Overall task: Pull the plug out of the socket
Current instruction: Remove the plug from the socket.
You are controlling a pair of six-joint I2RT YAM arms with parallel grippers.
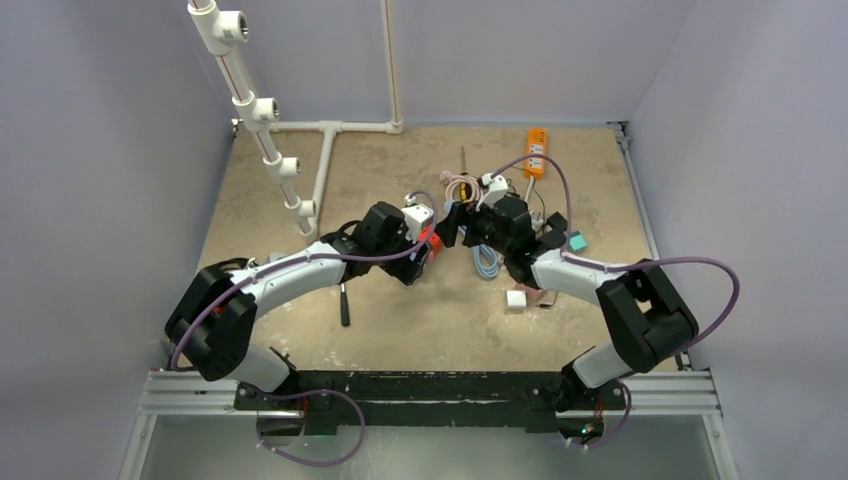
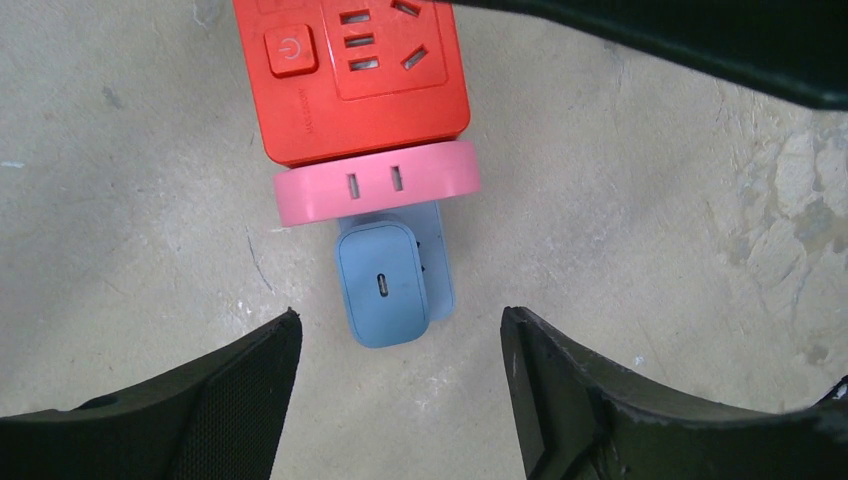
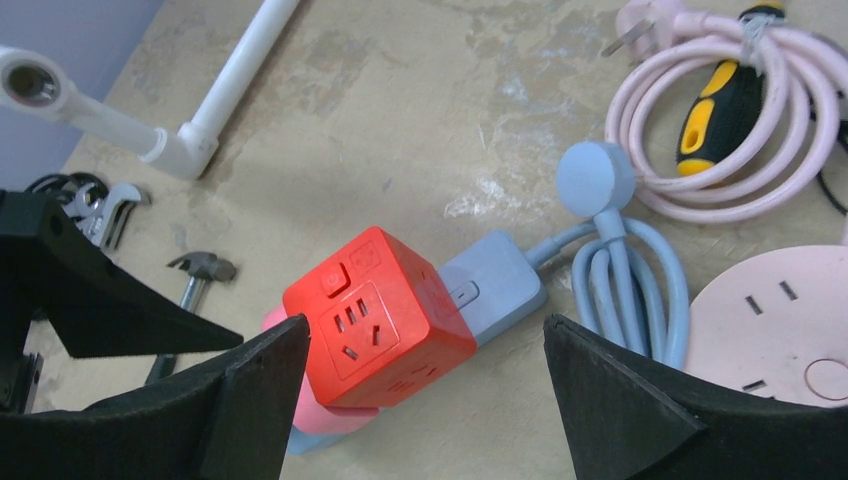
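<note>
Top external view: the left gripper and, to its right, the right gripper meet nose to nose over a red cube socket.

Left wrist view: the socket sits at the top with a pink round adaptor pressed against its lower face. A blue plug is pushed into the adaptor. The plug looks fully seated, so the pull has not been made. Gripping it and drawing it free are both left to do. The left fingers are spread wide and touch nothing, and the plug's near end lies just between their tips.

Right wrist view: the right fingers, likewise spread, straddle the socket without clearly pinching it. A grey-blue block is joined to the socket's right side.
</note>
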